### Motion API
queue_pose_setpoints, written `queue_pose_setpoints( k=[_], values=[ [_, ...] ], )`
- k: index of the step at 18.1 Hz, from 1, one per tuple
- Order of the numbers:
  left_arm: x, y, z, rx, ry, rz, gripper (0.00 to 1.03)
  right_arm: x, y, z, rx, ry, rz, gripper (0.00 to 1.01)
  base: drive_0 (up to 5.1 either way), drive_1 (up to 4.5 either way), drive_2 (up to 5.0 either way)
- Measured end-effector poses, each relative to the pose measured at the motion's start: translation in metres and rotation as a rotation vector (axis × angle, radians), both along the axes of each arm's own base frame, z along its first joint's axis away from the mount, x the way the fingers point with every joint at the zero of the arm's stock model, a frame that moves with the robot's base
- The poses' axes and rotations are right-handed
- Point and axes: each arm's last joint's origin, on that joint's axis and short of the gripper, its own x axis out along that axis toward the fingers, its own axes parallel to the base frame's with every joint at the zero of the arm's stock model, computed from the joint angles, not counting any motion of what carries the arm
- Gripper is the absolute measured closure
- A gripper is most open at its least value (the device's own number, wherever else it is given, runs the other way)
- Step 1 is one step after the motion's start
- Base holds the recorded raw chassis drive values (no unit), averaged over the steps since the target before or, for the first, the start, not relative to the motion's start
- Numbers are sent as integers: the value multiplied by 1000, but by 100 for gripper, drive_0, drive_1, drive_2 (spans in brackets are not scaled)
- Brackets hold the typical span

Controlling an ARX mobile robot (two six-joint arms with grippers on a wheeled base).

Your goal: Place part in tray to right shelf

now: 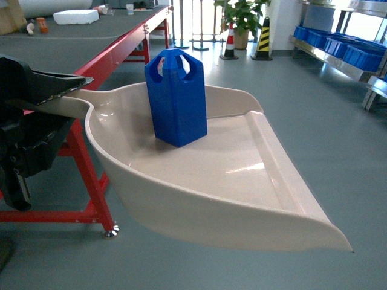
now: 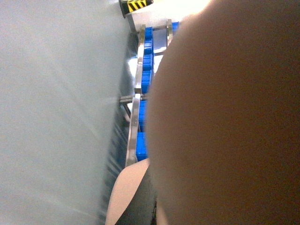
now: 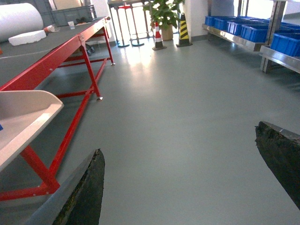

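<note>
My left gripper (image 1: 57,96) jaws clamp the tray (image 1: 242,181) handle; the part (image 1: 176,96) stands upright inside. Right gripper (image 3: 187,183) jaws wide, empty — the right shelf (image 1: 338,51) well apart, delivery remains.

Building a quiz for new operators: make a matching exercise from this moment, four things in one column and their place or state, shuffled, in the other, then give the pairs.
Things:
1. blue part
2. beige tray
3. right gripper
4. blue crates

Places or states:
A. on the steel shelf at far right
B. open and empty above the floor
C. standing upright in the scoop
D. held by its handle in the left gripper

Pairs: 1-C, 2-D, 3-B, 4-A
</note>
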Motion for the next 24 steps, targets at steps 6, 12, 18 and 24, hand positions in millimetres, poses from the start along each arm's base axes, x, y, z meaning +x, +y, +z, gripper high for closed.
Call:
queue_pose_setpoints(
  k=[6,12,18,24],
  values=[
    [0,0,0,-1,-3,-2,88,0,0,0,0,2,0,3,282,126,-399],
    [0,-1,0,0,0,-6,88,0,0,0,0,2,0,3,28,437,-381],
    [0,0,0,0,-1,-2,88,0,0,0,0,-1,0,3,23,444,-398],
    [0,0,0,1,1,-3,88,0,0,0,0,0,0,3,3,424,-419]
  ],
)
